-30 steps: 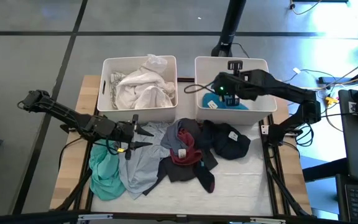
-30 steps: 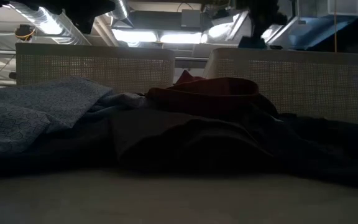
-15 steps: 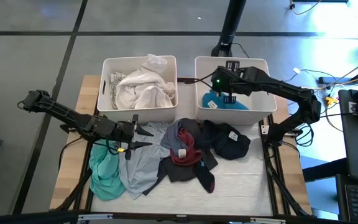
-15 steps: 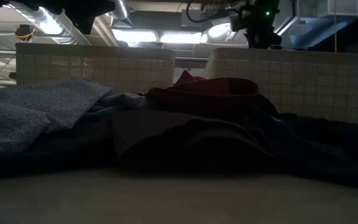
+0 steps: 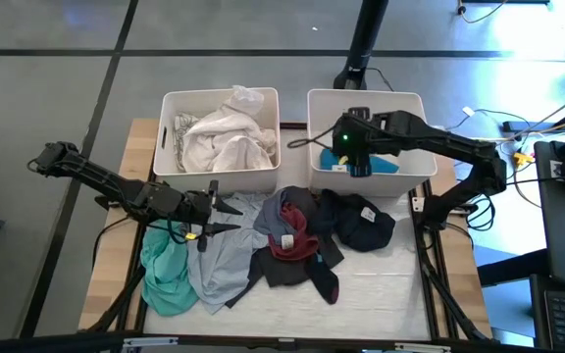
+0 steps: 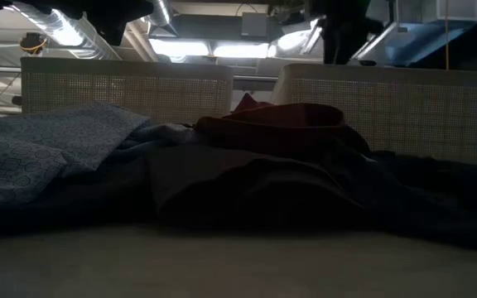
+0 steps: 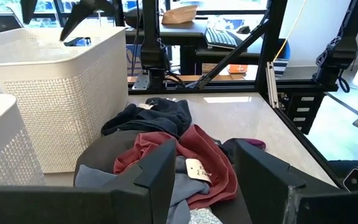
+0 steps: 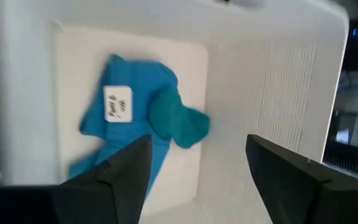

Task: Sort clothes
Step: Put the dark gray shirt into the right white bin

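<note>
Two bins are partly filled, white clothes (image 5: 226,137) in the left bin (image 5: 168,137) and a blue garment (image 8: 132,121) under the spread right end effector (image 5: 357,163) in the right bin (image 5: 415,106), while darker clothes (image 5: 297,240) remain unsorted on the desk (image 5: 385,294) beside the spread left end effector (image 5: 226,216).

- High view sits overhead, looking straight down, far enough to take in the whole table (image 5: 381,294), both white bins and both arms.
- Low view is right down at table-top level, facing the bins; the dark clothes heap (image 6: 305,178) fills it close up.
- Left wrist view looks level across the table, close to the dark red garment (image 7: 194,155), which the high view shares.
- Right wrist view peers down into the right bin (image 8: 272,81), near the bright blue garment (image 8: 135,112); the high view shares that bin too.
</note>
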Tool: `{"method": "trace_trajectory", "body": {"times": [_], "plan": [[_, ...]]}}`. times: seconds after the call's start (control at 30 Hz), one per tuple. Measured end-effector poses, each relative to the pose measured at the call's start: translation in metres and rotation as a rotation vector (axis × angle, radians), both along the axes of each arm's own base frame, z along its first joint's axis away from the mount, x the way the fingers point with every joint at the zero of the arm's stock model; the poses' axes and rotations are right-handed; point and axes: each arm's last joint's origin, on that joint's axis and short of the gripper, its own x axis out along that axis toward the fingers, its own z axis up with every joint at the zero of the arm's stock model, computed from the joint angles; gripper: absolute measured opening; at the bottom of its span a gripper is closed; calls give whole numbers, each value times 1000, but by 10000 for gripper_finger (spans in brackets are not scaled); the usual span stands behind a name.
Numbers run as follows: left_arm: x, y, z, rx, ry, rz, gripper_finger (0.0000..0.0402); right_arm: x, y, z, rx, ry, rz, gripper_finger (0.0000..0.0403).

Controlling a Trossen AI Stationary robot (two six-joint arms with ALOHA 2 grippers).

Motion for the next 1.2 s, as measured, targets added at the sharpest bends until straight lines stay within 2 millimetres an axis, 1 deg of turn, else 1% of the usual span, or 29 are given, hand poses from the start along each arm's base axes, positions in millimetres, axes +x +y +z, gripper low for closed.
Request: {"method": "trace_trajectory", "body": {"times": [0.1,0.23,0.43,0.53,0.7,0.83,1.03,1.2], "plan": [[0,0,0,0,0,0,153,4,22,10,4,-39,56,260],[0,0,0,0,0,0,153,5,58,21,38,-82,146,256],[0,0,0,-2,0,0,153,3,111,21,130,-121,257,255],[0,0,0,-25,1,4,153,0,135,15,175,-110,307,255],[0,0,0,-27,1,5,153,-9,167,-7,189,-49,347,255],[0,0,0,-28,-2,5,153,-14,183,-34,208,8,340,255],[0,0,2,-33,-18,5,153,-24,193,-81,202,106,286,255],[0,0,2,-33,-19,4,153,-30,194,-121,234,161,272,255]]}}
